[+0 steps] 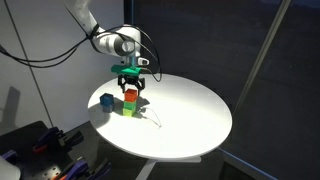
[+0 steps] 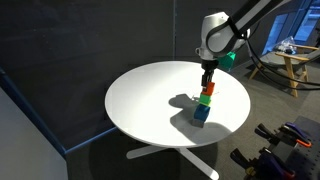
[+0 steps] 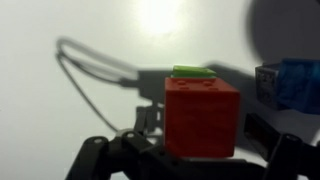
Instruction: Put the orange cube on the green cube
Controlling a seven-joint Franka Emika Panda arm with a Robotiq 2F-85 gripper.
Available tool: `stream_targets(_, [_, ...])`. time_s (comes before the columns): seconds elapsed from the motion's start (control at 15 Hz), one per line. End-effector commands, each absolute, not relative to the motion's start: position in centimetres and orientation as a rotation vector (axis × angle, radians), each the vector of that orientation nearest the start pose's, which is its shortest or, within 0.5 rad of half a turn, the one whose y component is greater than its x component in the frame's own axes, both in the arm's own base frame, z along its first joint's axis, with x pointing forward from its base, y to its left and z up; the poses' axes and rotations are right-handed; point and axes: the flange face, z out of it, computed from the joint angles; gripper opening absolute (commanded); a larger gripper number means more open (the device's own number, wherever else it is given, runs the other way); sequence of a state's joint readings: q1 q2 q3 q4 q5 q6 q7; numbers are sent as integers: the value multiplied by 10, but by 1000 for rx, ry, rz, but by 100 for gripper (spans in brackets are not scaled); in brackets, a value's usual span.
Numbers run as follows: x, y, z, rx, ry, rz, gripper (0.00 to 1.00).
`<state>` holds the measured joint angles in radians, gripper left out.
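Round white table (image 1: 195,115) on a white base (image 2: 170,155), seen in both exterior views. Blue cube (image 1: 106,101) sits on the table near the rim; in wrist view it's at the right edge, blurry. Dark panels (image 2: 70,40) stand behind the table, w/ a blue strip low along one. Wooden armchair (image 2: 292,62) in the bkgd, well apart from the table. Black gear (image 1: 40,148) sits on the edge of a raised dark bench beside the table, details too small to tell

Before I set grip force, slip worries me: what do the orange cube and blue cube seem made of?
Small orange cube: probably painted wood or plastic, matte; even colour, no glare. Small blue cube: likely alike, too blurred to tell.
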<state>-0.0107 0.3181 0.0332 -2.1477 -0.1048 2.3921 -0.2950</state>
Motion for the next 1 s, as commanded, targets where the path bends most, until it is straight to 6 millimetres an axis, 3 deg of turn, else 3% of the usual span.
stream_targets(0.0, [565,10,254,-3129,-579,148,100])
stream_targets(0.33, [553,3,266,-3134,-451,195,100])
stream_targets(0.93, [525,-18,307,-3138,-155,193,100])
